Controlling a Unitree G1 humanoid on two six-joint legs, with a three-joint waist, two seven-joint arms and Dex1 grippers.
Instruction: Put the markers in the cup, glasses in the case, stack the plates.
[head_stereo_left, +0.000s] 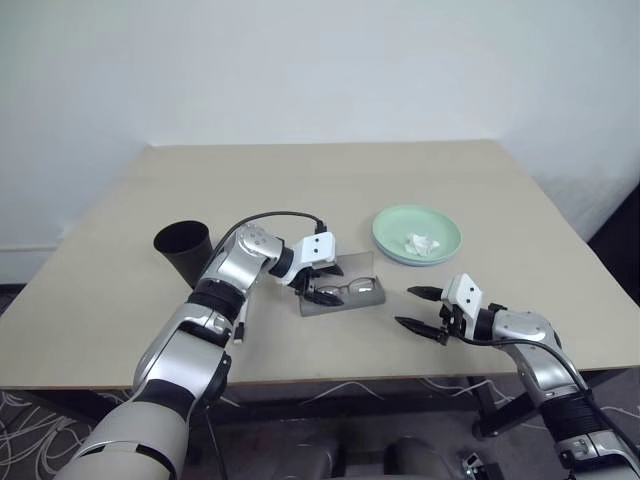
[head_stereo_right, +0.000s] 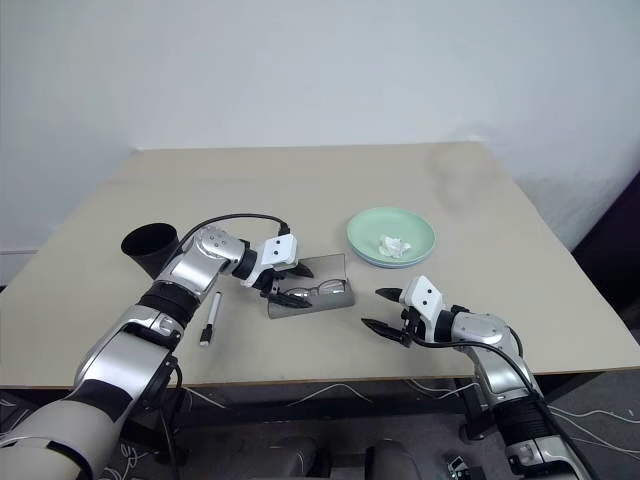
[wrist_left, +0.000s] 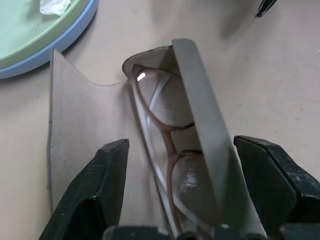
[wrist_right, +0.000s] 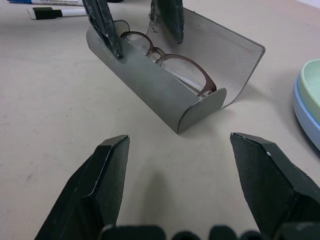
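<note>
The grey case (wrist_right: 150, 90) lies open on the table with its lid (wrist_left: 75, 125) folded back. The glasses (wrist_right: 175, 65) rest inside it. My left gripper (head_stereo_left: 318, 290) is open, its fingers (wrist_right: 102, 22) straddling one end of the case with the glasses between them but not pinched. My right gripper (head_stereo_left: 406, 307) hovers open just right of the case, holding nothing. The mint green plate (head_stereo_left: 400, 225) sits on the light blue plate (wrist_left: 60, 47). The black cup (head_stereo_right: 148, 245) stands at the left. One marker (head_stereo_right: 211, 318) lies on the table beside my left arm, and another marker (wrist_right: 30, 1) lies near it.
A crumpled white tissue (head_stereo_left: 422, 244) lies in the green plate. The table's front edge (head_stereo_left: 330, 378) runs close below both grippers. Bare tabletop stretches behind the case and the plates to the far wall.
</note>
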